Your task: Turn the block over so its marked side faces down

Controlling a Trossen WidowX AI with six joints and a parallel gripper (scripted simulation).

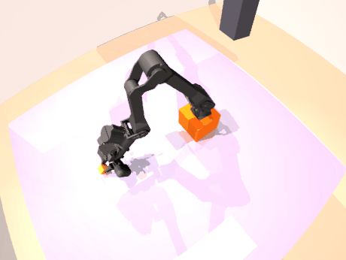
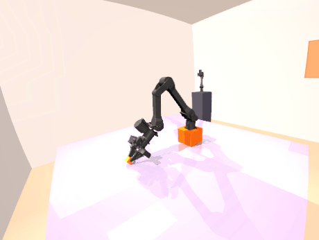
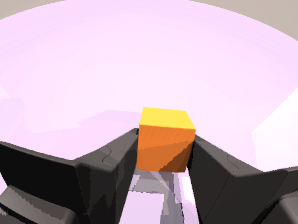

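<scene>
A small orange block (image 1: 102, 169) (image 2: 128, 160) (image 3: 166, 147) is held between the fingertips, low over or at the table (image 1: 83, 214) (image 2: 90, 173); whether it touches the table cannot be told. In the wrist view one face looks bright yellow and the face toward the camera is orange with a darker shadow. No clear mark can be made out on the faces that show. My gripper (image 1: 105, 168) (image 2: 130, 159) (image 3: 163, 137) is shut on the block and leans well over, its fingers pointing down and outward, away from the arm's base. The block's far side and underside are hidden.
The arm stands on a large orange box (image 1: 196, 131) (image 2: 190, 136) behind the gripper. A dark pillar (image 1: 235, 22) (image 2: 201, 104) stands beyond the table, with a small dark figure on it in the exterior view. Shadows of the arm lie across the table.
</scene>
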